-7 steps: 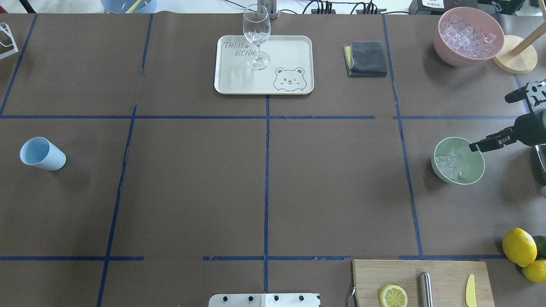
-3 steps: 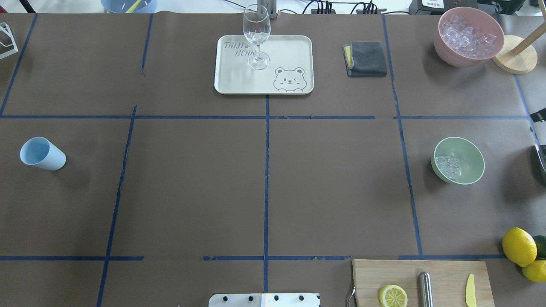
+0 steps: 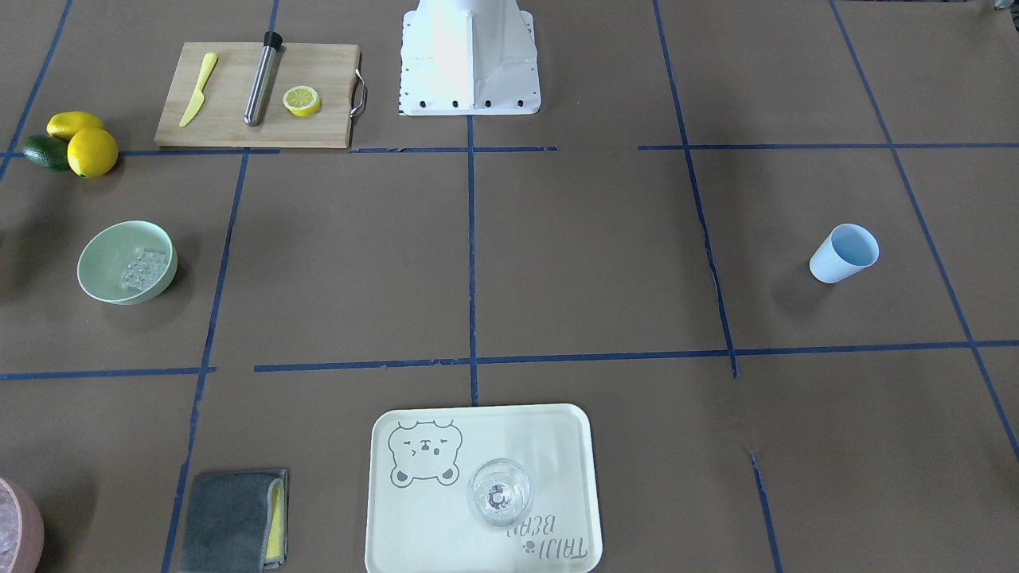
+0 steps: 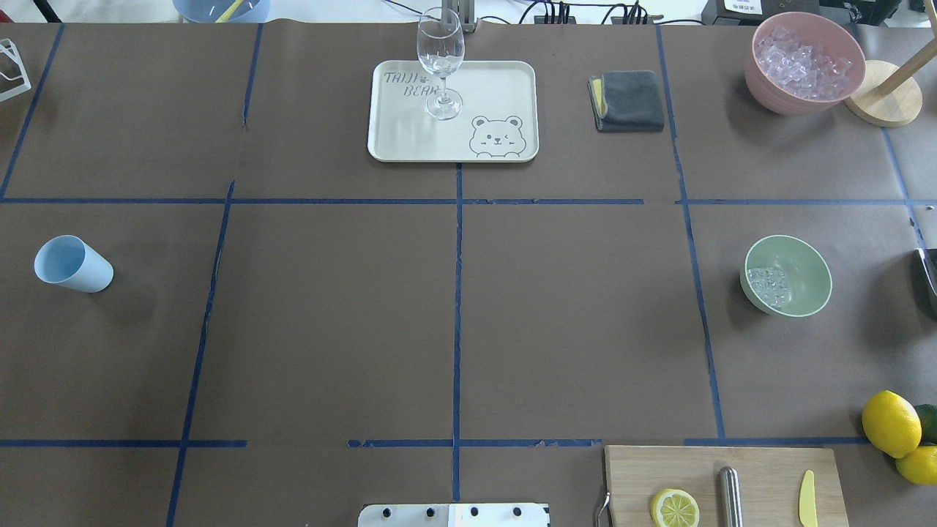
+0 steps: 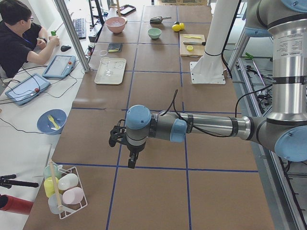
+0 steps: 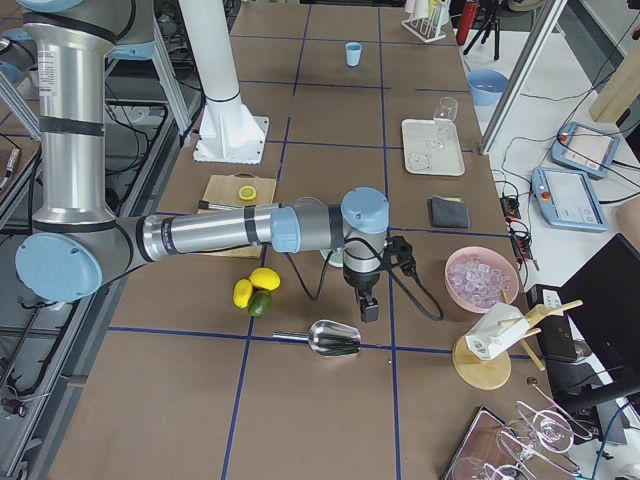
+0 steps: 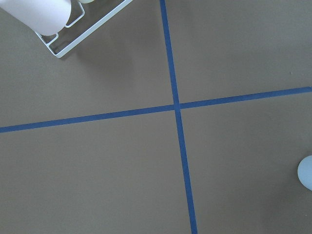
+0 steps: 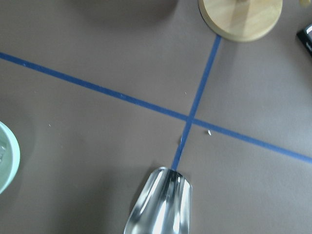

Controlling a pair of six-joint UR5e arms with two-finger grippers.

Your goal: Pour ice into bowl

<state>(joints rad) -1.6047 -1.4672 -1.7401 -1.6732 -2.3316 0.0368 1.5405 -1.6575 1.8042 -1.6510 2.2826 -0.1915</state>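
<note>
Grippers' closure cannot be told: left gripper (image 5: 130,163) and right gripper (image 6: 368,308) hang over the worktop (image 4: 571,307).
Brown paper with a blue tape grid (image 4: 457,293) covers it. In the overhead view the bowl (image 4: 809,265) sits at 3 o'clock, ice (image 4: 770,284) lying at its 9 o'clock side; a person (image 5: 19,36) sits at a white side desk (image 5: 24,125).

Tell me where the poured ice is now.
In the overhead view, the ice lies inside the green bowl, on the right, between the pink container and the lemons.
</note>
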